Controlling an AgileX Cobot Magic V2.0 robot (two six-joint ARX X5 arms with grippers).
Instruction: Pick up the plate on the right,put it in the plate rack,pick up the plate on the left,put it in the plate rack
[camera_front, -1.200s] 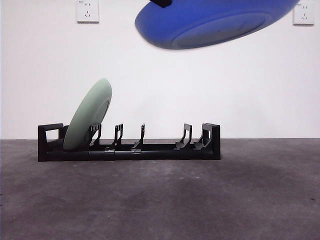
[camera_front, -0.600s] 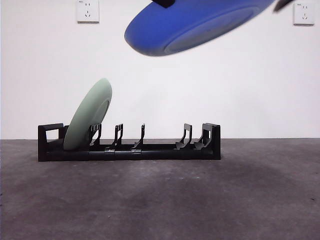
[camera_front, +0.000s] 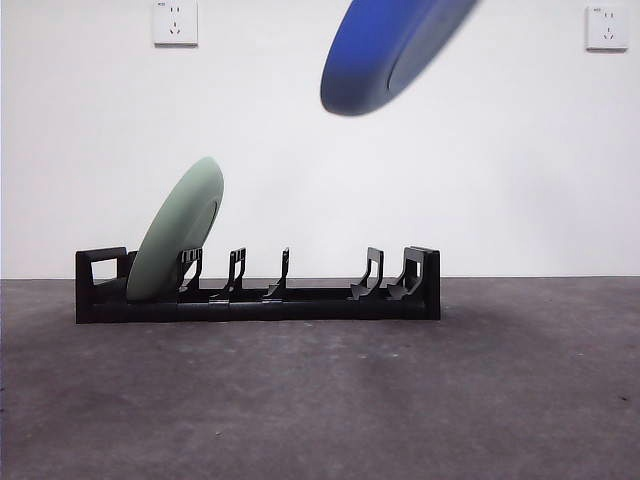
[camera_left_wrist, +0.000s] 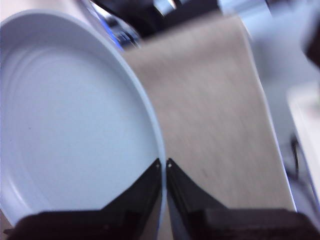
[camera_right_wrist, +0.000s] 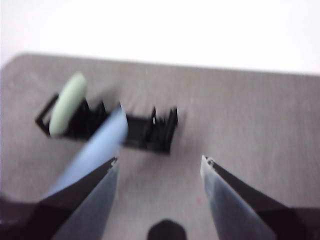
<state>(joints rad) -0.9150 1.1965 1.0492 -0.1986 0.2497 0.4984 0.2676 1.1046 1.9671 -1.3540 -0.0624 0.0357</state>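
Note:
A blue plate (camera_front: 385, 50) hangs high above the plate rack (camera_front: 300, 300), steeply tilted with its low edge over the rack's right part. My left gripper (camera_left_wrist: 163, 162) is shut on this plate's rim (camera_left_wrist: 75, 125); the gripper itself is out of the front view. A pale green plate (camera_front: 178, 232) leans in the rack's left end slot. In the right wrist view my right gripper (camera_right_wrist: 159, 160) is open and empty, well back from the rack (camera_right_wrist: 150, 132), with the green plate (camera_right_wrist: 67, 104) and the blurred blue plate (camera_right_wrist: 95, 150) in sight.
The rack stands on a dark grey table (camera_front: 400, 400) before a white wall. Several dividers to the right of the green plate hold nothing. Two wall sockets (camera_front: 175, 22) (camera_front: 607, 27) sit high on the wall.
The blue plate has swung from nearly flat to steeply tilted, so it looks much narrower from the front. The green plate and rack have not moved.

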